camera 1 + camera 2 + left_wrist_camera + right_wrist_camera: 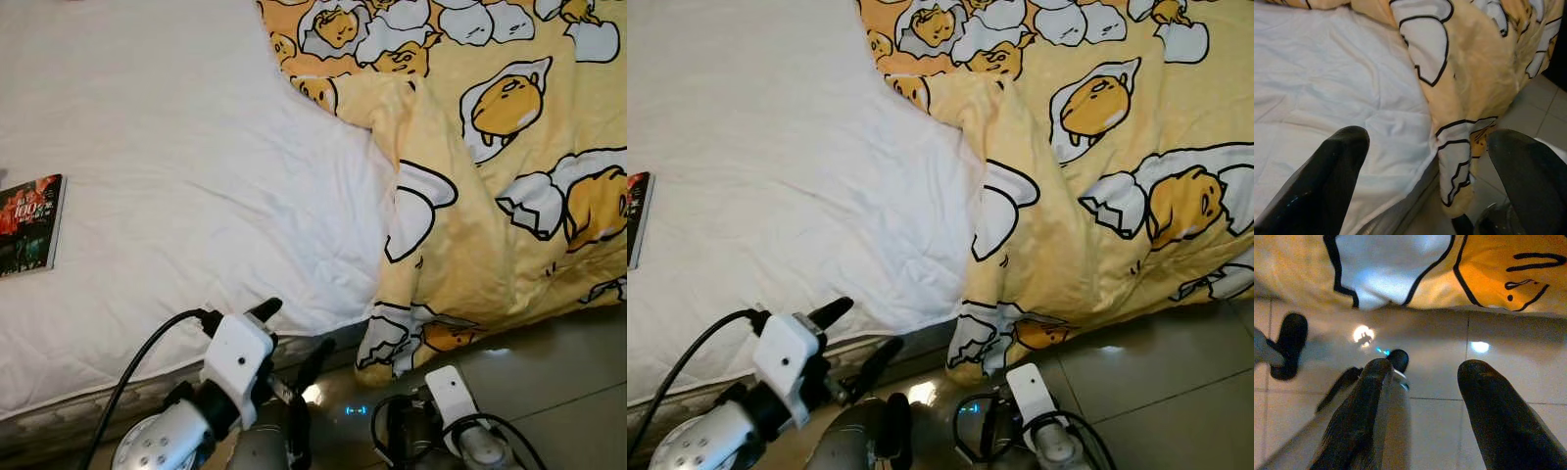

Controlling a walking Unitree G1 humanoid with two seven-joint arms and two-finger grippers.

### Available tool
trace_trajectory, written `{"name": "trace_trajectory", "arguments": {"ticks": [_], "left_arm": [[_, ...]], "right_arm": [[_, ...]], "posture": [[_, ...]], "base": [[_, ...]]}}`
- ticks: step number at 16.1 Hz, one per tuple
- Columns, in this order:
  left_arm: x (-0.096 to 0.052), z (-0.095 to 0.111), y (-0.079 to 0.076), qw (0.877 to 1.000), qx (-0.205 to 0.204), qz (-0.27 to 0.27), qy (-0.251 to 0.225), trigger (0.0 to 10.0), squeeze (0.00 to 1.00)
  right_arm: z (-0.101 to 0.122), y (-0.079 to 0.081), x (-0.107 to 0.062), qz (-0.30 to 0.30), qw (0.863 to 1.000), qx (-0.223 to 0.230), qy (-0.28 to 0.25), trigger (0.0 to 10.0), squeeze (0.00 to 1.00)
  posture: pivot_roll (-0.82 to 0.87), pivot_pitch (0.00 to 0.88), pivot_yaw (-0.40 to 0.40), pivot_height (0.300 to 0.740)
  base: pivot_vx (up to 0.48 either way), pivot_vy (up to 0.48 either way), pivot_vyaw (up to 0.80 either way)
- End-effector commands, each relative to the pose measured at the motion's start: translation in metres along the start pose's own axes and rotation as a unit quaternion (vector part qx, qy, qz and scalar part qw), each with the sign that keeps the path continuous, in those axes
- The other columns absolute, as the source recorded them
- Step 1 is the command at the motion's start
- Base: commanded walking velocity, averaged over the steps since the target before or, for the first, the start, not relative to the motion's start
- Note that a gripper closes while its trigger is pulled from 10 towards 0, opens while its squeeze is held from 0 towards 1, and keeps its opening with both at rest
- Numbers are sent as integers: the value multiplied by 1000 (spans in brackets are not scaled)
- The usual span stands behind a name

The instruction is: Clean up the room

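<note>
Bedding dominates the left eye view: a yellow quilt [490, 166] printed with egg cartoons lies bunched over the right half of the bed, one corner spilling off the mattress edge toward the floor, which is probably why the robot stands here. The white mattress cover [186, 166] is bare on the left, apart from a book [29, 223] lying flat near its far left side. The left gripper [294, 338] is raised just in front of the mattress edge, fingers spread and holding nothing, apparently readied for the drooping corner.

In the right eye view, the right gripper [994, 421] hangs low over the glossy tiled floor [1176, 382], beside the quilt's hanging corner.

The left wrist view looks between two parted black fingers [1327, 181] at the quilt's corner draped off the mattress, near but not touched.

The right wrist view faces the tiles, where lamp glare reflects; the fingers [1488, 416] stand apart, empty, with the quilt's hem above them.
</note>
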State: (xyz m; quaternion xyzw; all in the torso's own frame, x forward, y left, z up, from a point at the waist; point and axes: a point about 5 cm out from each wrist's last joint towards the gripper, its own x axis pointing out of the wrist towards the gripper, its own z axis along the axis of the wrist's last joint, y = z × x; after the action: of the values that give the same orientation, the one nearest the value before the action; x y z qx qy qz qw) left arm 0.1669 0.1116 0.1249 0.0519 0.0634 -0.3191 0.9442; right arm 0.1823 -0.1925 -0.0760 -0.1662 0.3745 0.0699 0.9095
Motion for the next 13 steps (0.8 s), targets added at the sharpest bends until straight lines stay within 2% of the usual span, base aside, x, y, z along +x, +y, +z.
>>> {"name": "trace_trajectory", "arguments": {"ticks": [1, 2, 3, 4, 7, 10, 11, 12, 13], "left_arm": [[2, -5, 0, 1000, 3, 3, 7, 10000, 0], [5, -6, 0, 1000, 3, 3, 6, 10000, 0], [16, -6, 3, 1000, 11, 10, -5, 10000, 0], [18, -7, 4, 1000, 12, 11, -6, 10000, 0], [36, -5, 18, 998, -7, 61, -29, 10000, 0], [46, -9, 29, 994, -28, 100, -37, 10000, 0], [54, -14, 35, 993, -7, 116, -27, 10000, 0], [60, -17, 44, 990, -17, 140, -19, 10000, 0], [61, -19, 57, 982, -59, 180, -24, 10000, 0]], "right_arm": [[4, 6, -1, 3, 999, 45, -22, 10000, 0], [9, 7, 0, 3, 998, 58, -37, 10000, 0], [28, 5, 3, -4, 993, 87, -85, 10000, 0], [30, 4, 4, -5, 992, 90, -89, 10000, 0], [82, -11, 6, -50, 966, 143, -208, 10000, 0], [115, -20, 9, -68, 952, 159, -254, 10000, 0], [135, -31, 10, -84, 942, 172, -275, 10000, 0], [149, -42, 7, -100, 930, 191, -298, 10000, 0], [160, -52, -1, -114, 914, 196, -337, 10000, 0]], "posture": [[149, 206, 93, 740], [146, 199, 91, 740], [126, 153, 80, 740], [123, 146, 78, 740], [84, 55, 57, 740], [71, 27, 56, 740], [69, 0, 46, 740], [65, 0, 38, 740], [54, 0, 27, 740]], "base": [[0, 0, 0], [0, 0, 0], [0, 0, 0], [0, 0, 0], [0, 0, 0], [0, 0, 0], [0, 0, 0], [0, 0, 0], [0, 0, 0]]}}
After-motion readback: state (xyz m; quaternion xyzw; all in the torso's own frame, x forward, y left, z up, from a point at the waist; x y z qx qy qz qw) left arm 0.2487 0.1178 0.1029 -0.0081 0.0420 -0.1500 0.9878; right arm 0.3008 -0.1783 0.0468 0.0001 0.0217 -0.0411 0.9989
